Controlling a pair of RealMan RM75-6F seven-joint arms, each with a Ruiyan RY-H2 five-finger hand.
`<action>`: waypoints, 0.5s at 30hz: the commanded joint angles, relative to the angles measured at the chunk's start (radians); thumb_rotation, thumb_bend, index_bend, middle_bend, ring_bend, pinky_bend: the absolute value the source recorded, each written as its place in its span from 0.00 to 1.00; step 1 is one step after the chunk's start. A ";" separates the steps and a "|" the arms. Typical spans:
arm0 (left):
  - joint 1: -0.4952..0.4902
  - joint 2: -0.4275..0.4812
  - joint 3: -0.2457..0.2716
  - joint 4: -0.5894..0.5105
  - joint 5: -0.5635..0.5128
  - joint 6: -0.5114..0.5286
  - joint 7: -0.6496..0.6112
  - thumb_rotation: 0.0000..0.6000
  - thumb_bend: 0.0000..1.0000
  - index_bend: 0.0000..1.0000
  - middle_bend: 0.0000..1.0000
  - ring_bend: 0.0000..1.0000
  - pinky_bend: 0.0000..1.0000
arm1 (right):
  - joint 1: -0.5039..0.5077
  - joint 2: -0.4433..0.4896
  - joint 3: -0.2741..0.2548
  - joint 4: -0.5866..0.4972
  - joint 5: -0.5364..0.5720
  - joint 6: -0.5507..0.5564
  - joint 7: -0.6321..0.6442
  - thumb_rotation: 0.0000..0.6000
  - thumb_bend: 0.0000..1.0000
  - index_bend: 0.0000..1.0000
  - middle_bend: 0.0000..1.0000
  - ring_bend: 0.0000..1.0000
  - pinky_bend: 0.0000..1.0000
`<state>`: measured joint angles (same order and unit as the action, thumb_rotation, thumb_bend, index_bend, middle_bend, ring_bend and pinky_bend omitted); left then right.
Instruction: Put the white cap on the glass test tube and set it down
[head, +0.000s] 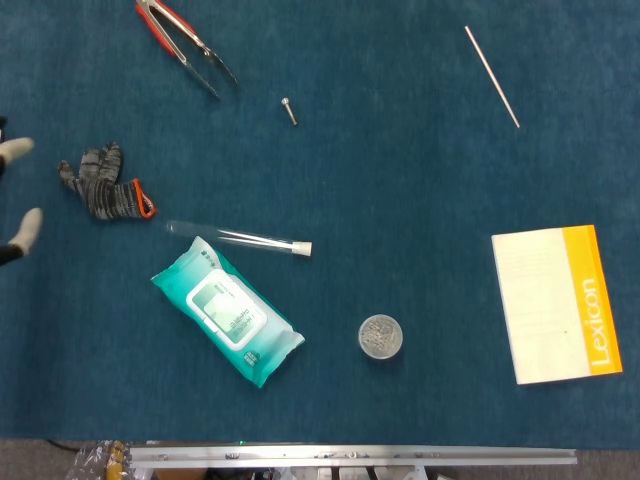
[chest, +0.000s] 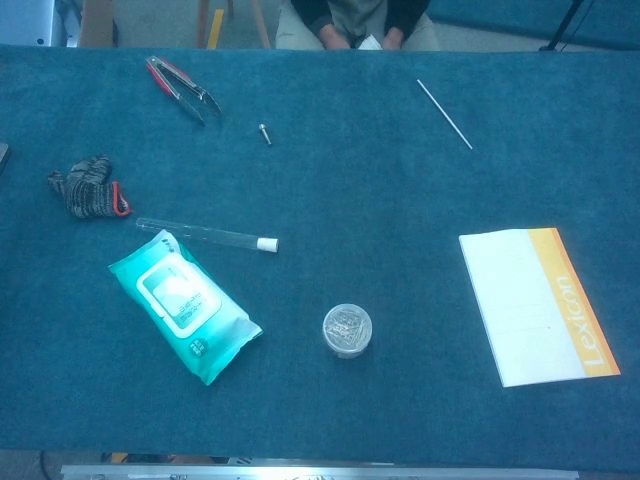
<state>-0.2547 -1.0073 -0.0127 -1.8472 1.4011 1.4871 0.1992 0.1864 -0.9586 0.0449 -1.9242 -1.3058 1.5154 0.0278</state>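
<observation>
The glass test tube (head: 235, 238) lies flat on the blue table just above the wipes pack, also seen in the chest view (chest: 200, 232). The white cap (head: 303, 248) sits on its right end (chest: 266, 243). Of my left hand (head: 18, 195) only two pale fingertips show at the far left edge of the head view, spread apart with nothing between them, well left of the tube. The chest view shows no hand. My right hand is out of both views.
A teal wipes pack (head: 228, 312) lies below the tube. A striped glove (head: 102, 185), red-handled tongs (head: 185, 45), a screw (head: 289, 109) and a thin rod (head: 491, 75) lie further back. A round tin (head: 380, 336) and a white-orange booklet (head: 555, 300) sit to the right.
</observation>
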 joint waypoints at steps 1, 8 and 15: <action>0.059 0.016 0.023 0.002 0.023 0.066 -0.005 0.88 0.33 0.22 0.12 0.00 0.14 | -0.047 -0.006 -0.017 0.010 -0.019 0.045 -0.003 1.00 0.32 0.46 0.24 0.06 0.18; 0.136 0.021 0.049 0.009 0.058 0.131 -0.006 0.89 0.33 0.22 0.12 0.00 0.14 | -0.102 -0.008 -0.020 0.014 -0.019 0.071 0.013 1.00 0.33 0.46 0.24 0.06 0.18; 0.158 0.021 0.039 0.011 0.063 0.131 -0.009 0.90 0.33 0.22 0.13 0.00 0.14 | -0.119 -0.024 -0.002 0.027 -0.023 0.065 0.026 1.00 0.33 0.46 0.24 0.06 0.17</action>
<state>-0.0983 -0.9856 0.0281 -1.8373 1.4647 1.6181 0.1917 0.0686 -0.9806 0.0410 -1.8980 -1.3277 1.5812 0.0553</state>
